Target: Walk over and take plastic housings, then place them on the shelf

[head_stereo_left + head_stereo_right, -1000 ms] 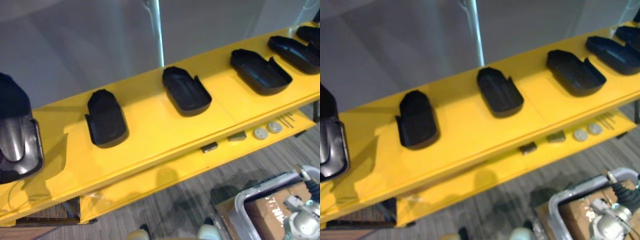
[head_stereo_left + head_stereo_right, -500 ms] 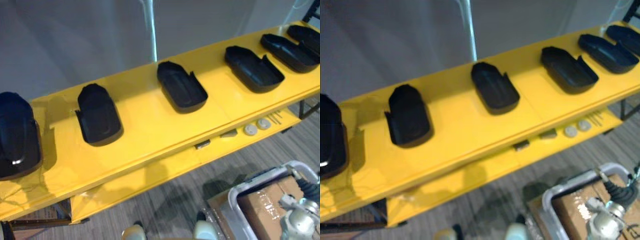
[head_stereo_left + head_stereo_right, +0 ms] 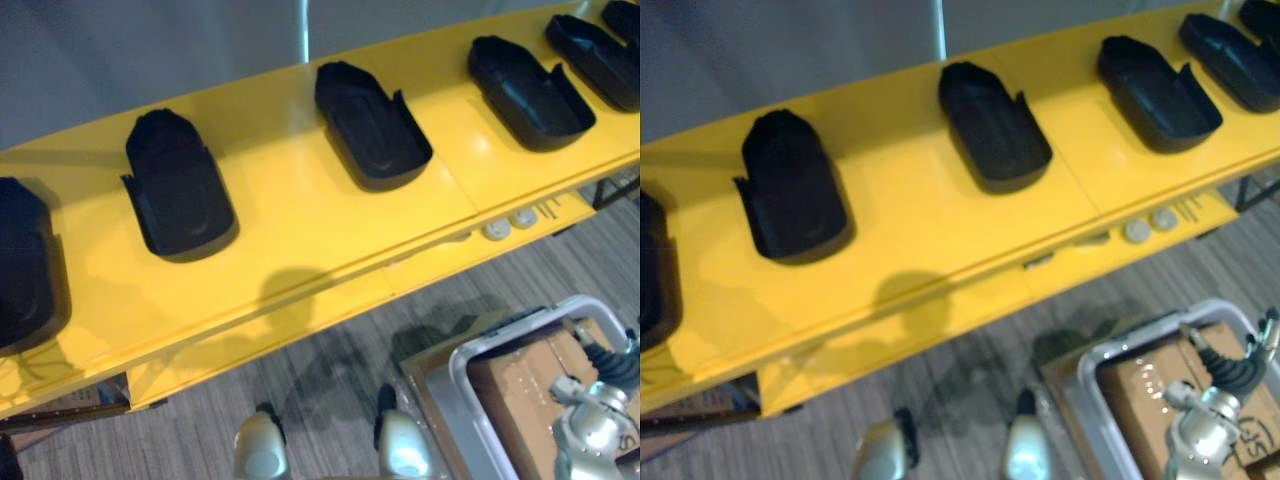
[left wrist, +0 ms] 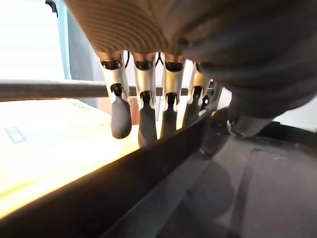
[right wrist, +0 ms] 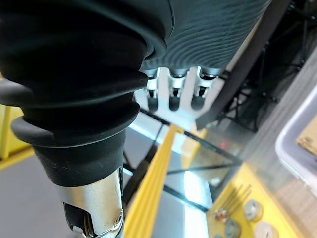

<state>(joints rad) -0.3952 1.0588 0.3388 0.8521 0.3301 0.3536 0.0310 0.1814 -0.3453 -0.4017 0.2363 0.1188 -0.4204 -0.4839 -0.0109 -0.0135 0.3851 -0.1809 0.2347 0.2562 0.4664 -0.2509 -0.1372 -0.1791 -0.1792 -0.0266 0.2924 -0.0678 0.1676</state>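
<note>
Several black plastic housings lie in a row on the yellow shelf (image 3: 290, 230): one at the far left edge (image 3: 20, 265), one beside it (image 3: 178, 195), one in the middle (image 3: 370, 125) and three more to the right (image 3: 528, 92) (image 3: 598, 55). In the left wrist view my left hand (image 4: 148, 84) has straight fingers reaching just past the rim of a black housing (image 4: 198, 188), above the yellow surface. My right hand (image 5: 171, 94) hangs with relaxed fingers and holds nothing.
A lower yellow shelf carries two round discs (image 3: 495, 230) and small parts. A grey-framed cart (image 3: 470, 370) with a cardboard box (image 3: 520, 390) stands on the carpet at the lower right. A thin upright pole (image 3: 304, 30) rises behind the shelf.
The whole picture has shifted, so the camera moved closer and looks further down. The far-left housing, glossy and nearer a second ago, now lies dark at the view's left edge.
</note>
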